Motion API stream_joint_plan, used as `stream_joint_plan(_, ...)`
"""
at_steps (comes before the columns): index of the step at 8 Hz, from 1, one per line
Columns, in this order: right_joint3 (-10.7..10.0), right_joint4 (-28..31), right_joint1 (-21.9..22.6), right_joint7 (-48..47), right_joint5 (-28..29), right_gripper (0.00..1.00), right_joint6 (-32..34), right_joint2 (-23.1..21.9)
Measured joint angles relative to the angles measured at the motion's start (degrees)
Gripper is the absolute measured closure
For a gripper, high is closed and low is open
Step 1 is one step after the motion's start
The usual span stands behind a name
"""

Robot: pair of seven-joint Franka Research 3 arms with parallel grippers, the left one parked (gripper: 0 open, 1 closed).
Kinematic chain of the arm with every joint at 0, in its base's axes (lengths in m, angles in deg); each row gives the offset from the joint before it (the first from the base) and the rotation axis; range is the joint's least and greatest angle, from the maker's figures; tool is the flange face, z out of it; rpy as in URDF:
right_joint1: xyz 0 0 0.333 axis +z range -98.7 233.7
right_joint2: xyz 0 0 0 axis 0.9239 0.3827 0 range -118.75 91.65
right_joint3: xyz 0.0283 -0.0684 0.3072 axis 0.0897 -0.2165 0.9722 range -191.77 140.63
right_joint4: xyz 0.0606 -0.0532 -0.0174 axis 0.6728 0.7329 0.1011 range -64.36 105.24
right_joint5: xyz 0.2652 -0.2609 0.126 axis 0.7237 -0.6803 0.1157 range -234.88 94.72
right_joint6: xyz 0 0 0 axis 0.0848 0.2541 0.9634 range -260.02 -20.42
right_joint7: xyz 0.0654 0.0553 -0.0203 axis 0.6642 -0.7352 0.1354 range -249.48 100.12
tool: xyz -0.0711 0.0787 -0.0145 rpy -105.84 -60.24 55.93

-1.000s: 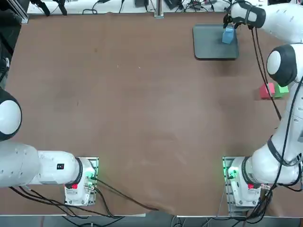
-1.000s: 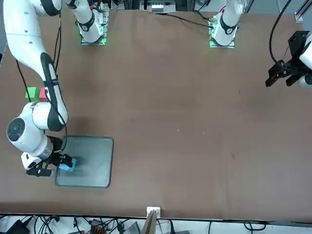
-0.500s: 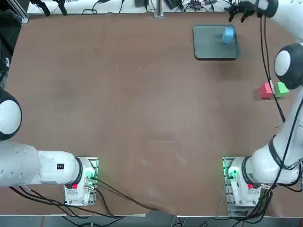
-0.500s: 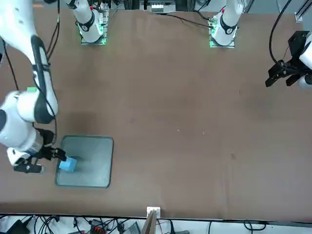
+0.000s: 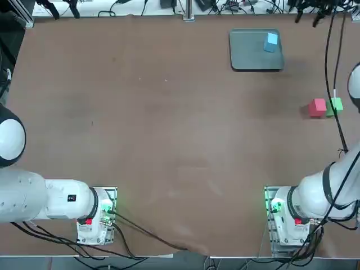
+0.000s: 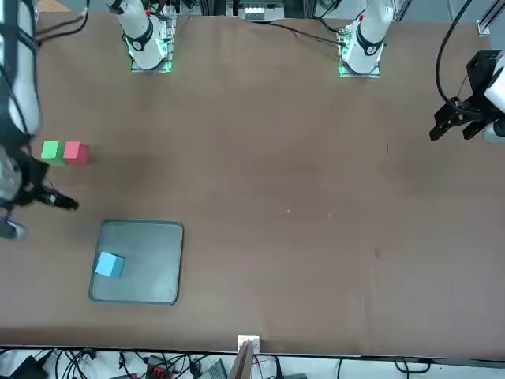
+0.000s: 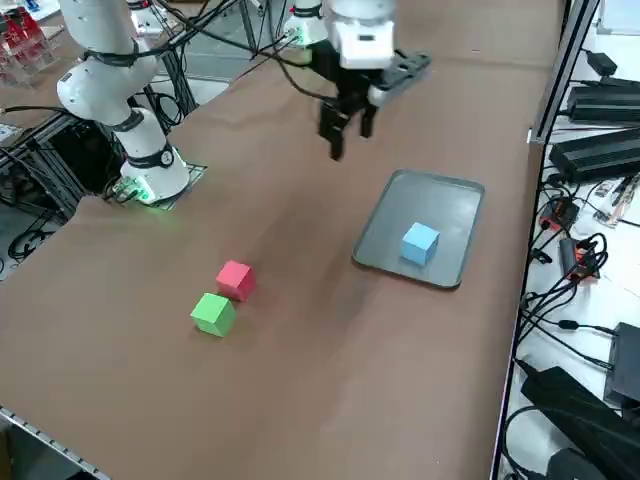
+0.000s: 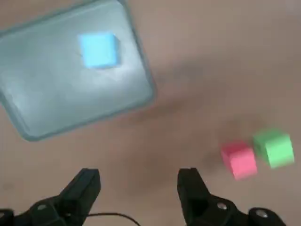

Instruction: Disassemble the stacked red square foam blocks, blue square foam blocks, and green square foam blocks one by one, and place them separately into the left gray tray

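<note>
The blue foam block (image 5: pixel 271 42) (image 7: pixel 420 243) lies alone in the gray tray (image 5: pixel 247 53) (image 7: pixel 440 205), near its right-hand side in the top view. On the bare table to the tray's right, nearer the arm bases, the red block (image 5: pixel 318 107) (image 7: pixel 235 279) and the green block (image 5: pixel 336 104) (image 7: pixel 213 313) sit side by side, touching or nearly so. My right gripper (image 7: pixel 345 125) (image 8: pixel 138 183) hangs high above the table, open and empty. In the wrist view the tray (image 8: pixel 56 94), blue block (image 8: pixel 98 49), red block (image 8: pixel 239 160) and green block (image 8: pixel 274 148) all lie far below it.
The tray sits close to the table's far edge (image 5: pixel 185 18), with cables and equipment just beyond. A wide stretch of brown tabletop (image 5: pixel 169 124) lies between the tray and the arm bases.
My right gripper, which stood around the blue block in the tray, has lifted off and swung up and away. The blue block stays in the tray.
</note>
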Motion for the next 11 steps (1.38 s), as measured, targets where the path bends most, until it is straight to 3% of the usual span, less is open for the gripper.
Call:
stream_joint_plan(2, -0.62, 6.86, -4.00, -9.36, 0.00, 0.00, 3.91, -5.51)
stream_joint_plan(4, -0.92, 19.03, -10.43, -13.42, 0.02, 0.00, -1.07, -12.37)
stream_joint_plan(7, -1.13, 37.91, -16.74, -29.83, 0.03, 0.00, -16.34, -19.11)
stream_joint_plan(11, -1.10, 54.94, -19.93, -35.57, 0.04, 0.00, -42.26, -18.20)
